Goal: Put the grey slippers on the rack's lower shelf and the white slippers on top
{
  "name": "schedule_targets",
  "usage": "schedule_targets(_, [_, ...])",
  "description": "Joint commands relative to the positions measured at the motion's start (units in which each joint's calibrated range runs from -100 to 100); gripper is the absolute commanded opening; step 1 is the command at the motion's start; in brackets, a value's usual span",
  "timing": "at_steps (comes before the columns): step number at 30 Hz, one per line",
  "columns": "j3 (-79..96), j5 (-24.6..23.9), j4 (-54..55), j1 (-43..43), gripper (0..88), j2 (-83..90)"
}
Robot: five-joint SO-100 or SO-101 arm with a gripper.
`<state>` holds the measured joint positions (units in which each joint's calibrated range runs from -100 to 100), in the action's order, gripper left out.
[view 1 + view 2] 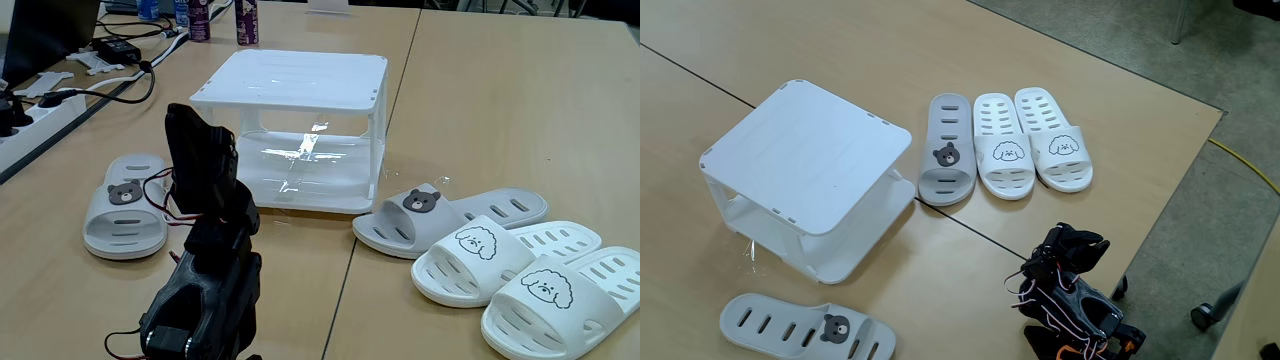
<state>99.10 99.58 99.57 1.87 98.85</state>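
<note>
Gripper (200, 135): folded at rest, holding nothing, jaws shut. Rack (290, 80) ahead, empty. Grey slippers (125, 205) (415, 215) flanking; white slippers (500, 250) rightward, awaiting shelving.

Glossy white plastic rack (300, 85); matt wooden table (500, 110).

office | wooden desks (500, 110) | power strip (40, 125) | cables (120, 90)

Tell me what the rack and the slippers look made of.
The rack: looks like hard white plastic, glossy; its lower shelf mirrors the ceiling lights. Grey slippers and white slippers: likely soft moulded rubber or foam, matte, one-piece with rounded edges and slotted soles. Which exactly can't be told.
</note>
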Motion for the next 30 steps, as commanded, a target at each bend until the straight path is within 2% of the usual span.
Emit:
schedule_targets(1, [0.6,0.4,0.3,-0.3,0.6,0.0])
schedule_targets(30, [0.6,0.4,0.3,0.3,0.6,-0.1])
